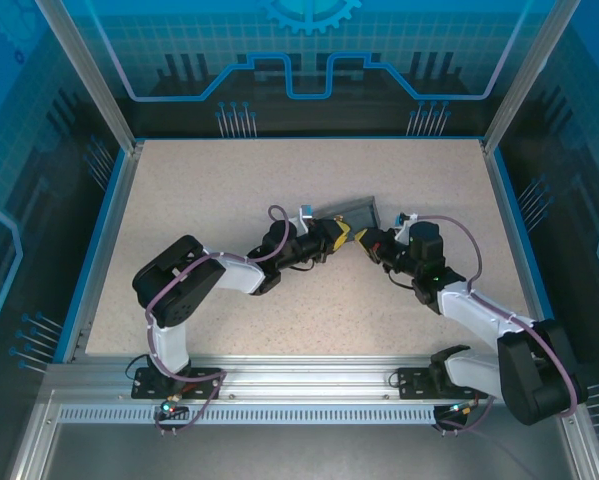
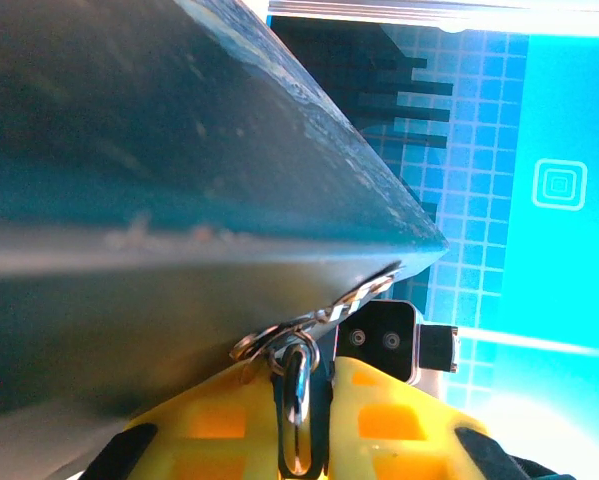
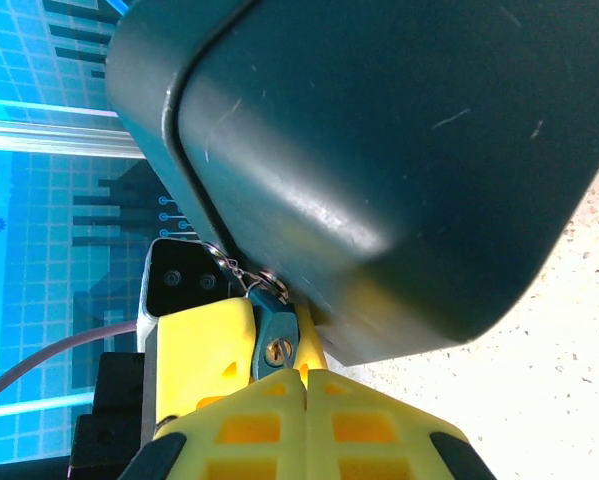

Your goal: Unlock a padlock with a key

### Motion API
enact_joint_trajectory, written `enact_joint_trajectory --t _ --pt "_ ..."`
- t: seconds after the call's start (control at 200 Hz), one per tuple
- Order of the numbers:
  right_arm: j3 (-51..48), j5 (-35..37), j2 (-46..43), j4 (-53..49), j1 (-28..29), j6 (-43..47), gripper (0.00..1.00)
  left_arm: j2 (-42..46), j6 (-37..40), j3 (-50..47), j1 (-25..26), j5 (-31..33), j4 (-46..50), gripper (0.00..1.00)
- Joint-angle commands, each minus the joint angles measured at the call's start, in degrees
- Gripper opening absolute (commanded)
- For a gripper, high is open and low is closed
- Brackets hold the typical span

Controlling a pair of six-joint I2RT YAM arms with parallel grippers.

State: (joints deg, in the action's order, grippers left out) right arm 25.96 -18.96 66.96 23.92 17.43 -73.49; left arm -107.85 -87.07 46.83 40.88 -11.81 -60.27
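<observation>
Top external view: a dark box (image 1: 354, 212) lies on the speckled beige table (image 1: 229, 190), and both arms reach in to its near edge. The left gripper (image 1: 345, 236) and the right gripper (image 1: 368, 242) meet tip to tip just beside that edge, their yellow fingers almost touching. The padlock is too small to make out here, and neither gripper's state can be read from this height.

Left wrist view: the box (image 2: 159, 150) looms as a broad, scuffed dark-teal slab above the left gripper (image 2: 301, 385). The yellow fingers (image 2: 219, 430) stand nearly together. In the narrow slot between them they pinch the padlock (image 2: 296, 410) by its blue-teal body. The top of its thin, shiny metal shackle loop hooks into a small ring (image 2: 254, 346) right under the box's lower edge. A twisted wire (image 2: 354, 297) runs from the ring along that edge towards the box's corner.

Right wrist view: the right gripper (image 3: 304, 385) has its yellow fingers pressed together, seam closed. The padlock (image 3: 274, 322) sits just under the box's (image 3: 399, 150) rounded lower corner, at the fingertips. It has a small blue-teal body with a brass slotted disc on the face turned to the camera. It hangs from the ring (image 3: 266, 279) and wire (image 3: 231, 263) against the box. Whether these fingers clamp anything cannot be told.
</observation>
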Motion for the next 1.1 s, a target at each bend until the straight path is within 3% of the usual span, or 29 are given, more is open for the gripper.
enact_joint_trajectory --t 0.0,0.6,1.096 --pt "2.7 -0.5 -0.3 2.6 -0.6 -0.8 0.00 1.0 0.7 0.6 3.0 -7.7 -1.9 0.00" --pt "7.2 -1.3 1.4 -1.3 0.0 -1.5 0.00 1.0 1.5 0.6 3.0 -7.7 -0.6 0.00" --pt "5.2 3.7 2.1 -3.5 4.0 0.9 0.00 1.0 1.2 2.0 3.0 -7.6 0.6 0.00"
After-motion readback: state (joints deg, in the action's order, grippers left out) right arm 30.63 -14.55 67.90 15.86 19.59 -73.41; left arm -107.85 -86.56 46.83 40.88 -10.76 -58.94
